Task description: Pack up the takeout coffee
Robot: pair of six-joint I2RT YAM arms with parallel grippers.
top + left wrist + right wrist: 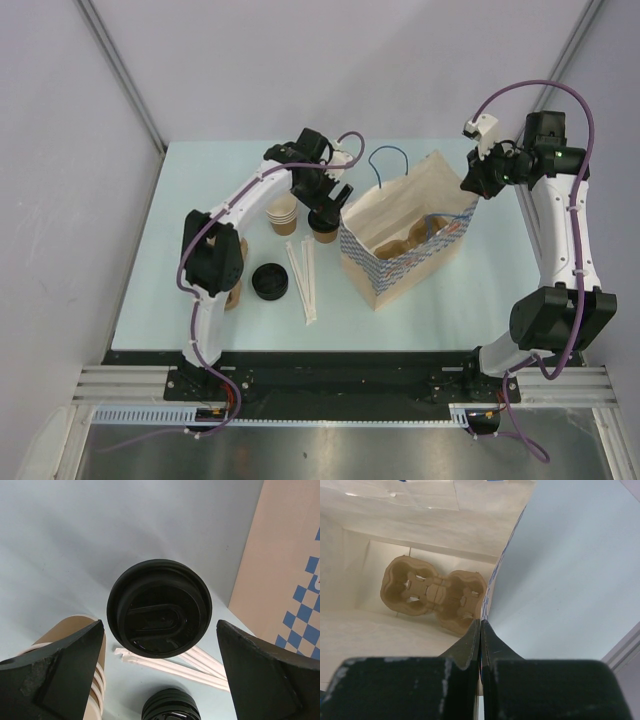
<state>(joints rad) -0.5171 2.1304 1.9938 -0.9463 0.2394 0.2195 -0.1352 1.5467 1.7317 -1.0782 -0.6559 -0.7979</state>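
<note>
Black-lidded coffee (pixel 159 609): upright betw. fingers of L gripper (pixel 159 626), jaws wide apart, no contact. R gripper (pixel 480 626): closed, pinching bag (pixel 420 510) rim. Carrier (pixel 432 592) at bag bottom.

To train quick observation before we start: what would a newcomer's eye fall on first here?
The open paper bag at centre, a cardboard cup carrier on its floor, draws the eye first. The right gripper pinches its rim; the left gripper hangs open over the takeout coffee beside it.
</note>
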